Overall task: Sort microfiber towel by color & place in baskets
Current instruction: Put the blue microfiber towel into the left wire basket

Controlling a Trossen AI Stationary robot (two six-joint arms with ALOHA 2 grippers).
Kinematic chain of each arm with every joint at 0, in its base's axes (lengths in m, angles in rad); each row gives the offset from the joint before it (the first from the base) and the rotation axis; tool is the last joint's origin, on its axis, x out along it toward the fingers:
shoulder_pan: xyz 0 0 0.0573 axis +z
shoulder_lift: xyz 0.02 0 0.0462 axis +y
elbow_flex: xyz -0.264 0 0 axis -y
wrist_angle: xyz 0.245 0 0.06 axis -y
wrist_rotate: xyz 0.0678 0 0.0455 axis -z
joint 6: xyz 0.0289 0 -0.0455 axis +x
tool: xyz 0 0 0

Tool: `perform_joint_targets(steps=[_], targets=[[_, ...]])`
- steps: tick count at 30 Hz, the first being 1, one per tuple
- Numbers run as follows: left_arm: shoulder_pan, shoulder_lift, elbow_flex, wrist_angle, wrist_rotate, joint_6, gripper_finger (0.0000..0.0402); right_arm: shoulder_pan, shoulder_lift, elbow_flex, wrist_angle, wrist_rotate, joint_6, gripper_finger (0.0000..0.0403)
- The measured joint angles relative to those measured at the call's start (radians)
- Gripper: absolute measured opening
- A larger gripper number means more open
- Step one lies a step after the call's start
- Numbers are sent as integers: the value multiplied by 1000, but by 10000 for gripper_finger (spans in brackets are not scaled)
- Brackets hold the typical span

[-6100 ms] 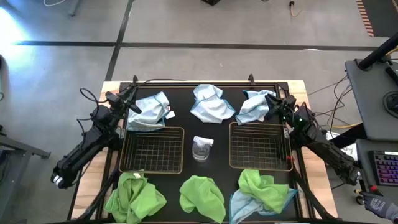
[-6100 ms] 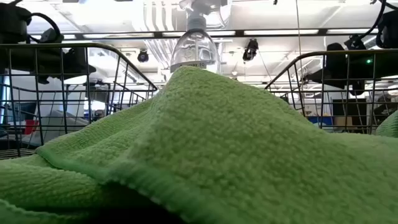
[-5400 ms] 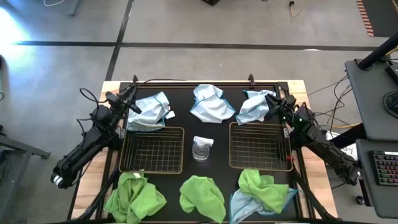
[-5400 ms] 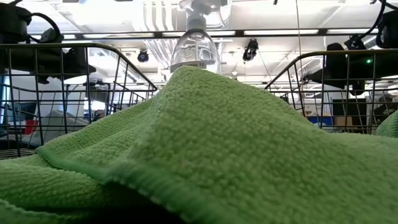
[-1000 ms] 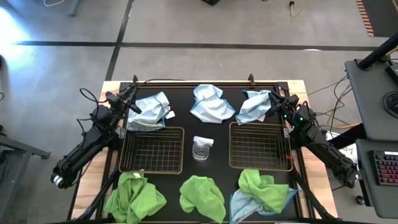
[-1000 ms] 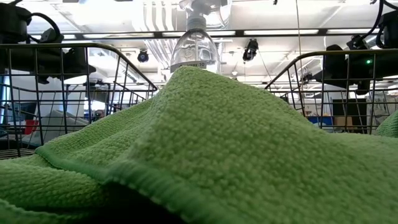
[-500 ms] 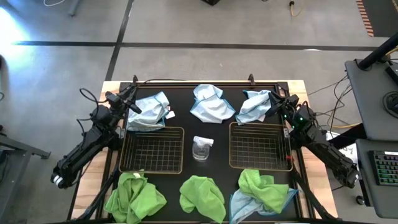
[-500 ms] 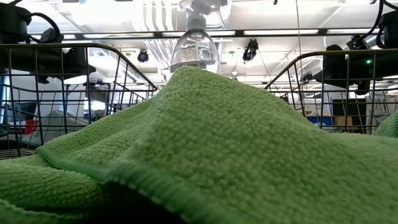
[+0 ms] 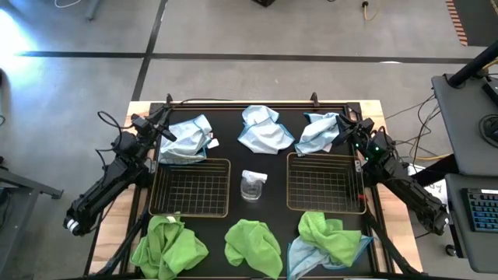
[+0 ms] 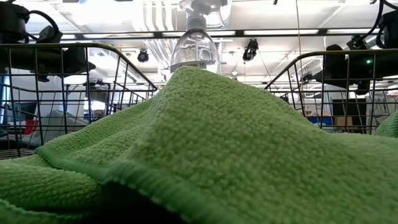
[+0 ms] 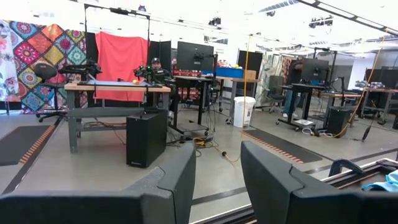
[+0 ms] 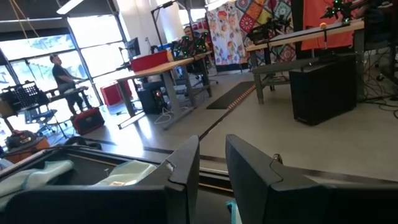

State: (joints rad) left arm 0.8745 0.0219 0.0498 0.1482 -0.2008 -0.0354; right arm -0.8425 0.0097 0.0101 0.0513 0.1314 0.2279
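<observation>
A label ending in "10" is partly readable on the clear spray bottle (image 9: pixel 252 185) between the two empty wire baskets (image 9: pixel 191 187). Three crumpled pale blue towels (image 9: pixel 263 129) line the bench's far edge, lime green towels (image 9: pixel 252 245) its near edge. Nothing has shifted. The left pincer (image 11: pixel 214 180) and right pincer (image 12: pixel 212 169) stand slightly parted, gripping nothing, at the far corners.

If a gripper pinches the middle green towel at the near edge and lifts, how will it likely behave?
The middle green towel lies crumpled in soft folds, so it would probably hang limp and unfurl. Its looped pile, plain in the low view, should grip well rather than slip. It looks light.
</observation>
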Motion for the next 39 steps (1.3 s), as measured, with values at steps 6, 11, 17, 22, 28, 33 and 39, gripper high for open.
perform_joint_targets(steps=[6, 11, 17, 22, 28, 33, 39], targets=[[0, 0, 0, 39, 0, -8, 113, 0, 0, 0, 7, 0, 47, 73], [0, 0, 0, 45, 0, -121, 113, 0, 0, 0, 7, 0, 42, 73], [0, 0, 0, 48, 1, -192, 113, 0, 0, 0, 13, 1, -76, 73], [0, 0, 0, 54, 19, -271, 113, 0, 0, 0, 13, -1, 36, 73], [0, 0, 0, 66, 99, -324, 113, 0, 0, 0, 12, 0, 33, 73], [0, 0, 0, 118, 114, -344, 113, 0, 0, 0, 26, 0, 126, 73], [0, 0, 0, 174, 114, -344, 113, 0, 1, 0, 43, 1, 95, 73]])
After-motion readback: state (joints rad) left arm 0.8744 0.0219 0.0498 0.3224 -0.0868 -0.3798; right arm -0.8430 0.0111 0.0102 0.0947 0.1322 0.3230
